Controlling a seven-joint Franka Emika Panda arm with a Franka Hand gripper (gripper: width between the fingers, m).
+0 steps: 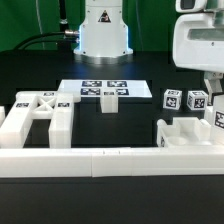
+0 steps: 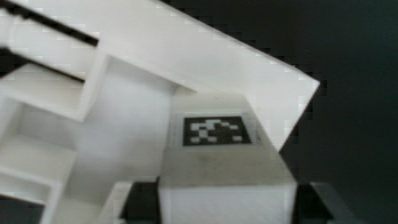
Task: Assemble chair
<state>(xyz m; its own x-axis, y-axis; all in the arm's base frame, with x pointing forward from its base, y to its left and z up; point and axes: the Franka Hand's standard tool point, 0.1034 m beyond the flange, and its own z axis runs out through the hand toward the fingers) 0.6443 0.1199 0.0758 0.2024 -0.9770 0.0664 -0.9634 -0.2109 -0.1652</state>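
The arm hangs at the exterior view's right, its wrist pointing straight down over the counter (image 1: pixel 140 70), with the gripper (image 1: pixel 211 88) low above the white pieces there. In the wrist view the gripper (image 2: pixel 217 196) is part-way closed on a tagged chair part (image 2: pixel 214 150). This white block sits between the two dark fingers (image 2: pixel 111 206), its black-and-white tag facing the camera (the contact itself is partly cut off by the frame edge). Two small tagged cubes (image 1: pixel 172 100) stand just beside the gripper. A larger chair assembly (image 1: pixel 40 115) rests at the exterior view's left, behind the long border wall (image 1: pixel 100 160), and the marker board (image 1: pixel 100 90) lies farther back, toward the robot's base.
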